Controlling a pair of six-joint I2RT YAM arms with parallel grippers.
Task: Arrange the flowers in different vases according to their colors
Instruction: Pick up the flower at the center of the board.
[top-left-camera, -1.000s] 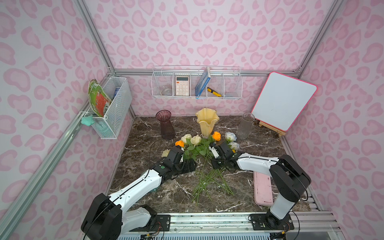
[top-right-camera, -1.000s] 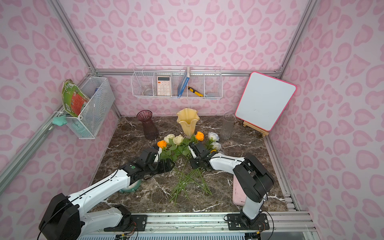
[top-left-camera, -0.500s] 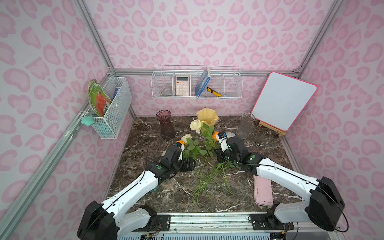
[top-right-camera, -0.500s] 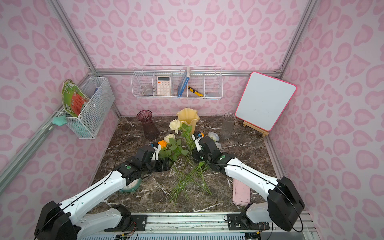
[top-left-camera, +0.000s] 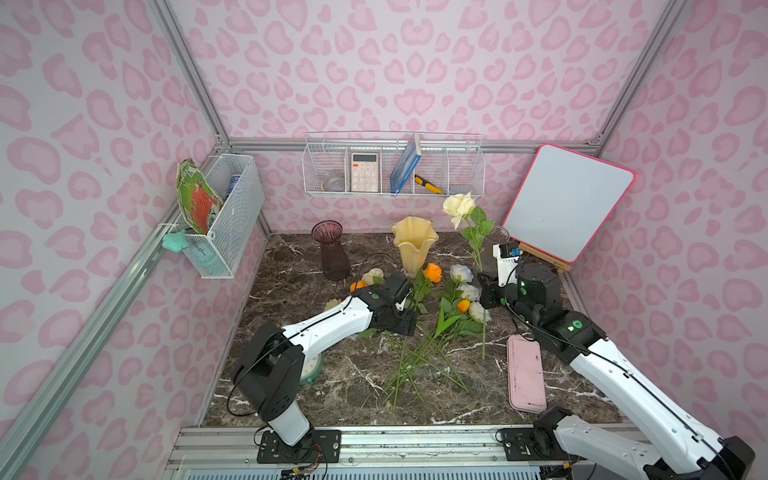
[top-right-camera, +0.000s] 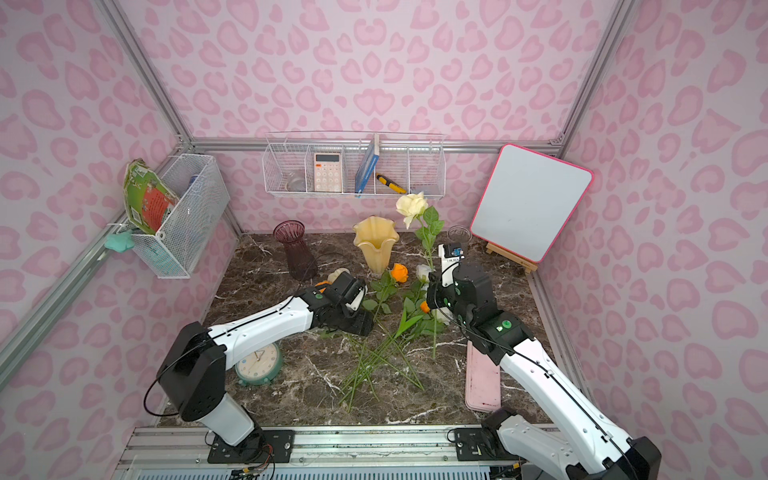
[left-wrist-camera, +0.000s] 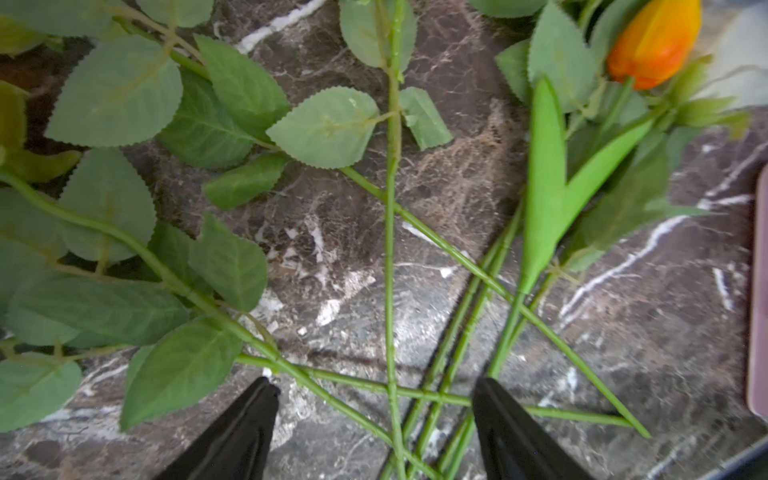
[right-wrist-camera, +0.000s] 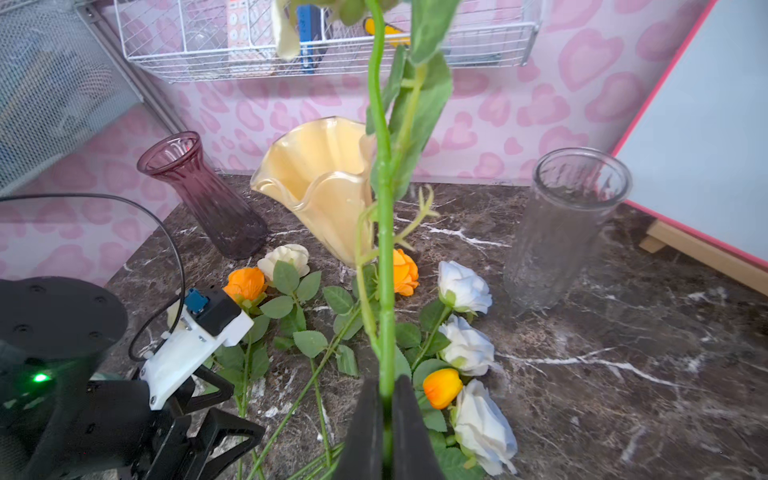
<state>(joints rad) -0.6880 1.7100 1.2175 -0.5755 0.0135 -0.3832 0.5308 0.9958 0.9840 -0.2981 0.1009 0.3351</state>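
Observation:
My right gripper (right-wrist-camera: 386, 399) is shut on the green stem of a cream-yellow rose (top-left-camera: 458, 205), which it holds upright above the table, right of the yellow wavy vase (top-left-camera: 414, 245). The purple vase (top-left-camera: 332, 253) stands further left. The clear vase (right-wrist-camera: 565, 224) stands at the back right. The other flowers lie in a heap: orange roses (top-left-camera: 433, 272), white roses (top-left-camera: 461, 273), an orange tulip bud (top-left-camera: 463, 306) and another cream rose (top-left-camera: 372, 275). My left gripper (left-wrist-camera: 374, 386) is open low over the crossed stems (left-wrist-camera: 390, 249), with several stems between its fingers.
A pink case (top-left-camera: 525, 368) lies flat at the right front, and a green clock (top-right-camera: 258, 363) sits under the left arm. A whiteboard on an easel (top-left-camera: 567, 203) leans at the back right. White wire baskets (top-left-camera: 395, 170) hang on the back and left walls.
My right gripper has lifted the cream-yellow rose out of the heap and carried it up and to the right. My left gripper's jaws have narrowed a little over the stems.

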